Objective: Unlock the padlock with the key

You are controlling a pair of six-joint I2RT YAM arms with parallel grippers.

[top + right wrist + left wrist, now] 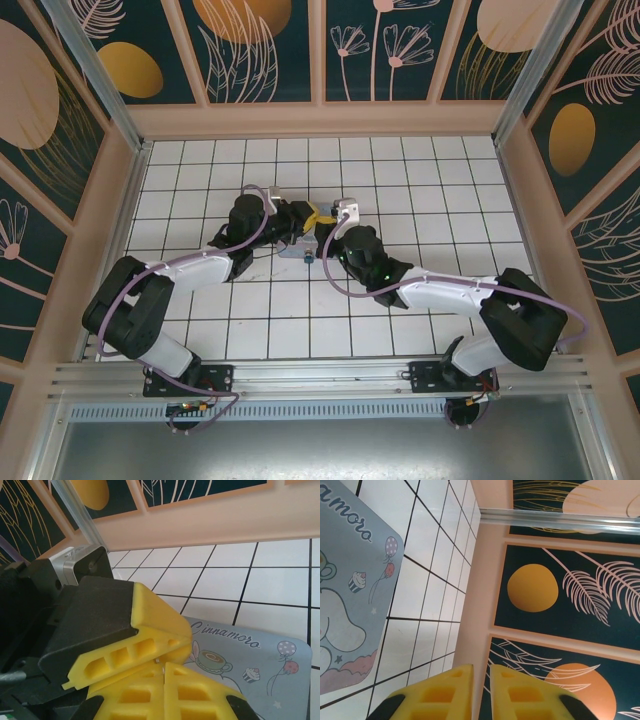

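Crowded in at the middle of the table (pixel 400 180), tip to tip just above the pale blue tin (pixel 250 665). Pinched down to a thin slit on the left claw (pixel 481 672), with nothing visible inside from its own camera. Clenched fully on the right claw (pixel 164 676), level with the left one. Spotting a pale glint (pixel 158 660) exactly where the tips meet: likely the key, though too small to call. Can pick out the padlock; out in the open at the front edge of the tin. Looks like a handover step, so hold the right side dead still, close the left claw on the key, and save opening the right until the left has shut. Watch the bulk of both claws, touching or near enough, blocking the view of the work. Mind the tin underneath and the wall (pixel 210 525) beyond.
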